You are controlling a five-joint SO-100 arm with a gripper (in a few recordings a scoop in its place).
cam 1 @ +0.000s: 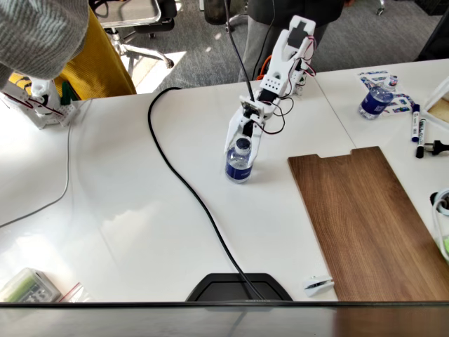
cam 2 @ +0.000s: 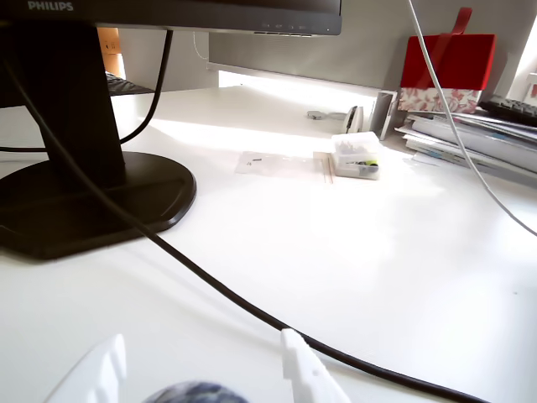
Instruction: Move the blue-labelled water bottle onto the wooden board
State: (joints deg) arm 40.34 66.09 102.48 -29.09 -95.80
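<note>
— Where is the blue-labelled water bottle point(cam 1: 239, 163) right now?

— Standing upright on the white desk point(cam 1: 140, 210), left of the wooden board point(cam 1: 368, 214) in the fixed view, well clear of the board's edge. A black cable point(cam 1: 186, 184) runs across the desk just to its left.

— And the pincer point(cam 1: 243, 149)?

— Lowered over the bottle from above, its white fingers down on either side of the cap and neck. In the wrist view the two finger tips point(cam 2: 306, 369) show at the bottom with the bottle's top point(cam 2: 191, 393) between them, and there is a gap on each side, so the pincer looks open around the bottle rather than squeezing it.

— Is the bottle lifted?

— No, its base sits on the desk in the fixed view.

— What about the board?

— It lies flat at the right, dark brown, with the notch in its far short end. Nothing stands on the part that shows.

— Anything else nearby?

— A second blue-labelled bottle point(cam 1: 376, 100) stands far back on the right, beside some markers point(cam 1: 417, 126). The wrist view looks across the desk to a black monitor stand point(cam 2: 80, 197), a small clear plastic box point(cam 2: 356, 156), a red box point(cam 2: 445, 71) and a stack of papers point(cam 2: 470, 138). The same black cable crosses in front of the finger tips there. A person in a grey sleeve point(cam 1: 38, 31) is at the upper left of the fixed view.
</note>
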